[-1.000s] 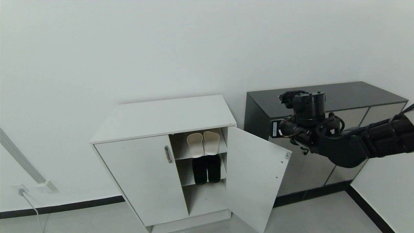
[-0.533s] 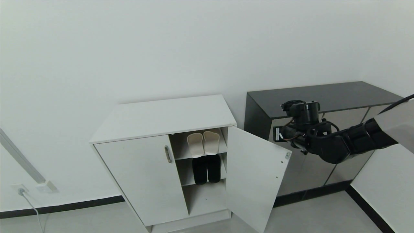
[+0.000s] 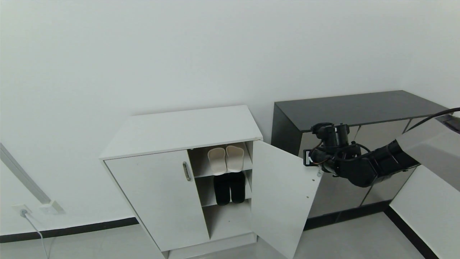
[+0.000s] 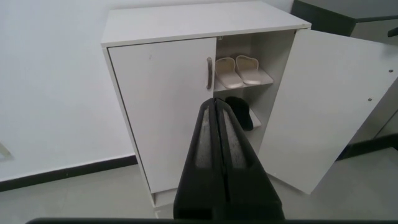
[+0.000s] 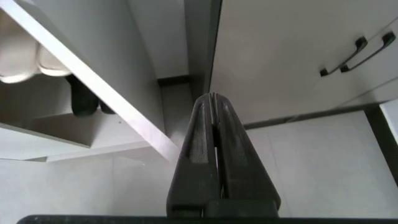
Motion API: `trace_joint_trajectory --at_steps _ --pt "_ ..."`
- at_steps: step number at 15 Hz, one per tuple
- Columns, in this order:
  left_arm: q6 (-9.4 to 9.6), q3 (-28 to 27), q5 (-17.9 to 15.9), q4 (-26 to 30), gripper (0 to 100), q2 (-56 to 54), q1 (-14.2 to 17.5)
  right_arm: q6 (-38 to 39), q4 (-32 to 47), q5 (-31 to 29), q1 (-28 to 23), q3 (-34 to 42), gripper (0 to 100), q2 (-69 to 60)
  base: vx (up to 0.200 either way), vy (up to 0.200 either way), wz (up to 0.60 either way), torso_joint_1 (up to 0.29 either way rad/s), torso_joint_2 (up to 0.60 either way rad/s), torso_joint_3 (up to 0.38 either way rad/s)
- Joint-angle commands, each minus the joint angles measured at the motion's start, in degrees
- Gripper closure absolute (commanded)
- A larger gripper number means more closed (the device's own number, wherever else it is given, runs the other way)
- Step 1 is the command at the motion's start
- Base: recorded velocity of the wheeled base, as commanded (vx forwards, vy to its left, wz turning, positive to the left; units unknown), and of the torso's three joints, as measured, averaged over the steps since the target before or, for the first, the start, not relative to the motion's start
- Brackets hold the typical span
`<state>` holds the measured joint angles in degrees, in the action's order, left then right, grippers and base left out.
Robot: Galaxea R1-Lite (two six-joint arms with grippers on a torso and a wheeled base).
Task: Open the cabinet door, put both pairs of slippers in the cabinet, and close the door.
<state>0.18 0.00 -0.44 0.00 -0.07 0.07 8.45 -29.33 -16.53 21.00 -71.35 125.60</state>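
The white cabinet (image 3: 179, 129) stands against the wall with its right door (image 3: 284, 190) swung wide open. A beige pair of slippers (image 3: 225, 158) lies on the upper shelf and a black pair (image 3: 229, 189) on the shelf below. My right arm's wrist (image 3: 325, 154) hangs just behind the free edge of the open door. The right gripper (image 5: 214, 98) is shut on nothing, close beside the door's edge (image 5: 93, 81). My left gripper (image 4: 214, 102) is shut and empty, some way in front of the cabinet (image 4: 186, 22), in line with the shelves.
The left door (image 3: 158, 198) with its metal handle (image 3: 187, 171) is closed. A dark sideboard (image 3: 359, 104) stands right of the cabinet, close behind the open door. A wall socket with a cable (image 3: 23, 212) sits low on the left. Bare floor lies in front.
My right arm has dropped and drawn in towards the free edge of the open door. The door, both pairs of slippers and the cabinet have not moved.
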Motion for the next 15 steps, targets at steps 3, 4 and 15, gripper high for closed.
trace_joint_trajectory --at_steps 3,4,15 --pt "-0.01 0.0 0.0 0.0 100 0.1 0.0 0.1 -0.2 0.0 0.0 0.2 100 1.2 0.000 0.000 0.00 0.000 0.00 0.000" --pt "-0.01 0.0 0.0 0.0 100 0.1 0.0 0.1 -0.2 0.0 0.1 0.2 100 1.2 0.000 0.000 0.00 0.000 0.00 0.000" --pt "-0.01 0.0 0.0 0.0 100 0.1 0.0 -0.4 -6.1 -0.4 7.9 11.1 100 -4.4 0.000 0.000 0.00 0.000 0.00 0.000"
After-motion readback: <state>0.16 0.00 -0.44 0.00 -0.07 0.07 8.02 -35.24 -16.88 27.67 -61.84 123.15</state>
